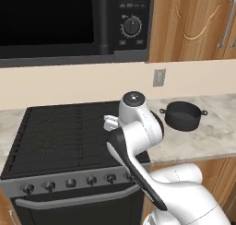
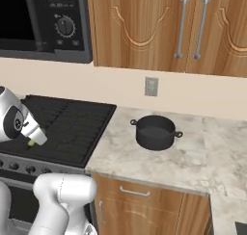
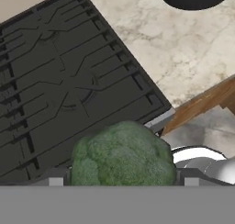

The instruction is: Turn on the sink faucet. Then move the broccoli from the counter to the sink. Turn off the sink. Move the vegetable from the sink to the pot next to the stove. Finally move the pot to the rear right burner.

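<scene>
Black cast-iron stove point(image 1: 60, 132), left: claw point(image 3: 120, 184) above its front edge, clenched on the green broccoli floret point(image 3: 123, 156). Beige marbled bench point(image 2: 144, 157), right: small dark round pot point(image 2: 155, 132) empty. Judged remaining: depositing broccoli, moving pot to rear right burner.

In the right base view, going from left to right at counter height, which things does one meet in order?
End effector holding the broccoli → stove → pot on the counter.
</scene>
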